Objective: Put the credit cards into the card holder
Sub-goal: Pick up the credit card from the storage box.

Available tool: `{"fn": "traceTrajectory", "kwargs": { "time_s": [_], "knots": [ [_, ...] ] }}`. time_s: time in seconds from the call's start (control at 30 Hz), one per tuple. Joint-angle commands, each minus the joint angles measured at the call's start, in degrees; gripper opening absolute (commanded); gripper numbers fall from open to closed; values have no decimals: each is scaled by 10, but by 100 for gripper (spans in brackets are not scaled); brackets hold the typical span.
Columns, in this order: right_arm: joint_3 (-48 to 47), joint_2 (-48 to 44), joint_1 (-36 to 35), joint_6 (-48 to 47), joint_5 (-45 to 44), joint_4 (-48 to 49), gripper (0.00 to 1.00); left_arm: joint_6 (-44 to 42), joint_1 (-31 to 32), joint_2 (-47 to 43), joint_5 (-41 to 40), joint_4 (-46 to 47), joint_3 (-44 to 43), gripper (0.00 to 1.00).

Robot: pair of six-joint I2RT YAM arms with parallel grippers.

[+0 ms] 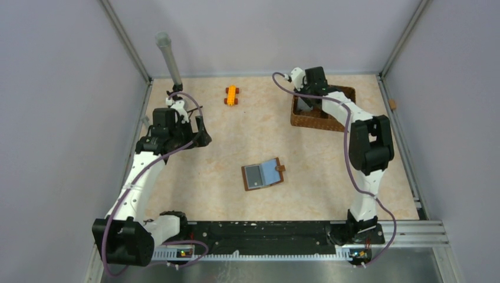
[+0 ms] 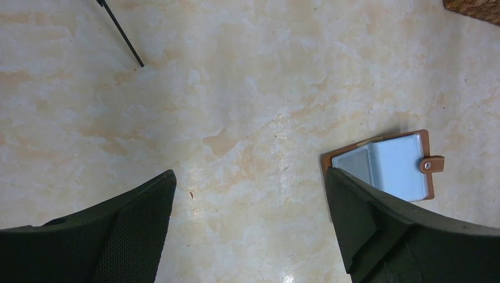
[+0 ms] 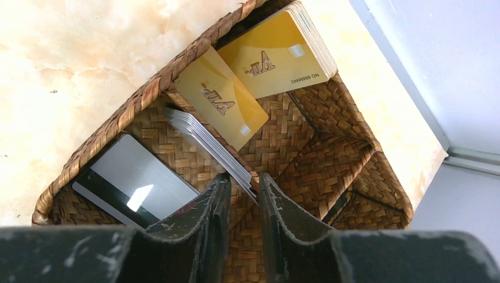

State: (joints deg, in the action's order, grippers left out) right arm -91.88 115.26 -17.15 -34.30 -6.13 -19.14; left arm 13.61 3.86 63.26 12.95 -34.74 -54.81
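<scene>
Beige marbled table [image 1: 206, 147], grey walls [image 1: 59, 88], card holder [image 1: 263, 174]

Bright, even light from overhead; the table [image 1: 206, 177] carries only soft shadows under the arms [image 1: 141, 171]. A white glare patch sits on the silver card [image 3: 138, 197]. The fingers [image 3: 209, 236] nearest the wrist lenses look dark and a little blurred.
</scene>
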Motion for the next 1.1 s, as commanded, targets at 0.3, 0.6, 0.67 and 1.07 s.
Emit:
{"fn": "traceTrajectory", "kwargs": {
  "time_s": [0.3, 0.6, 0.67, 1.07],
  "knots": [
    [-56, -44, -6, 9, 3, -31, 10, 3, -3, -5, 13, 19, 3, 99],
    [-48, -92, -6, 24, 28, -34, 0, 3, -3, -10, 14, 19, 5, 99],
    [-49, -100, -7, 27, 32, -40, 0, 3, -3, -10, 15, 18, 6, 99],
    [-49, -189, -10, 107, 10, -71, 0, -14, -3, -11, 87, 31, 13, 99]
  ]
}}
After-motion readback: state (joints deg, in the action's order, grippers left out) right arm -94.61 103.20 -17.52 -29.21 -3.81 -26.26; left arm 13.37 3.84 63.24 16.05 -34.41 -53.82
